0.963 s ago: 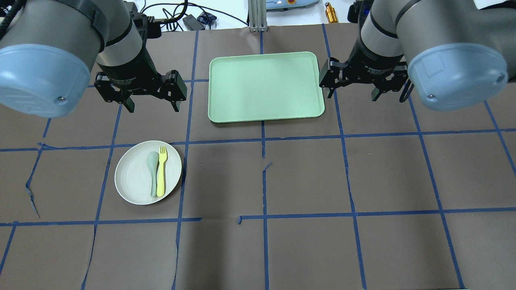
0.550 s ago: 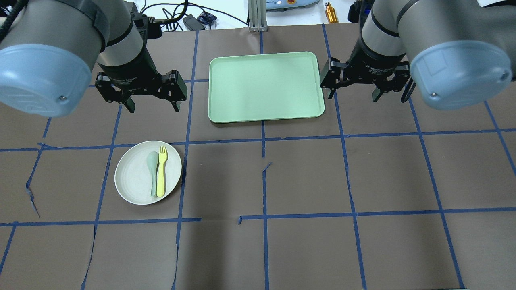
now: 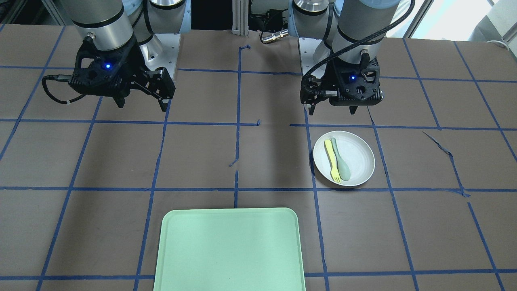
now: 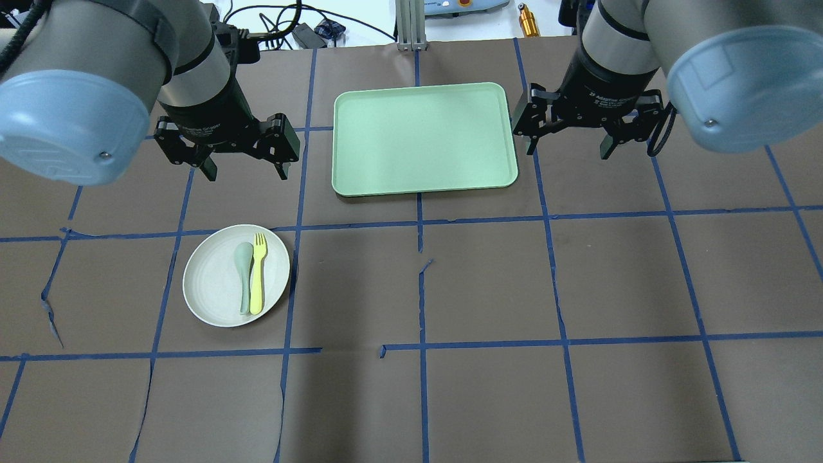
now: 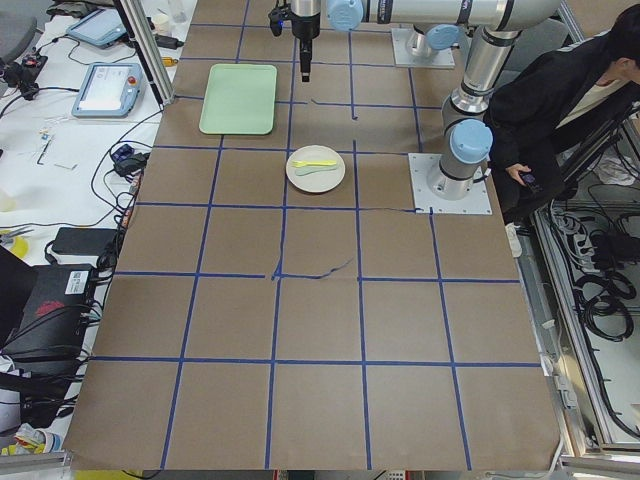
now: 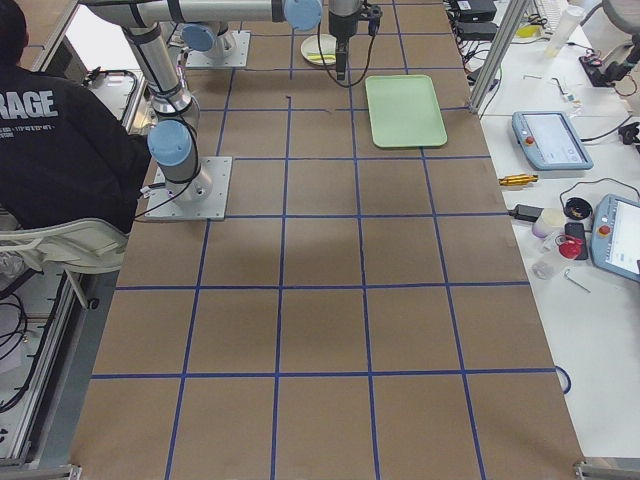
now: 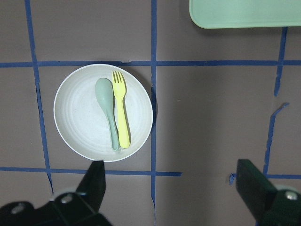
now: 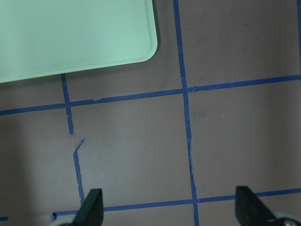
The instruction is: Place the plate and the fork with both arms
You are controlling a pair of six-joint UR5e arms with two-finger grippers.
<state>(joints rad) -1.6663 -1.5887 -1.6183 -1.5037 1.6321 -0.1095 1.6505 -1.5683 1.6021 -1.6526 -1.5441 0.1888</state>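
With left gripper (image 4: 245, 172) and right gripper (image 4: 567, 153) both apart and empty, a pinch on the slim pale-yellow plastic fork (image 4: 258, 273), robotward of the left gripper, may also catch the grey-green spoon (image 4: 244, 276) lying against it.

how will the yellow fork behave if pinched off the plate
The fork looks slim and plastic, so probably light and stiff. It lies flat on the smooth plate beside the spoon, so it may skid or nudge that spoon.

The rectangular mint-green plastic tray (image 3: 230, 250) runs off the front-facing view's bottom edge and the top of both wrist views. In the right side view the round white plate (image 6: 316, 52) shows only partly, its contents too small to tell.
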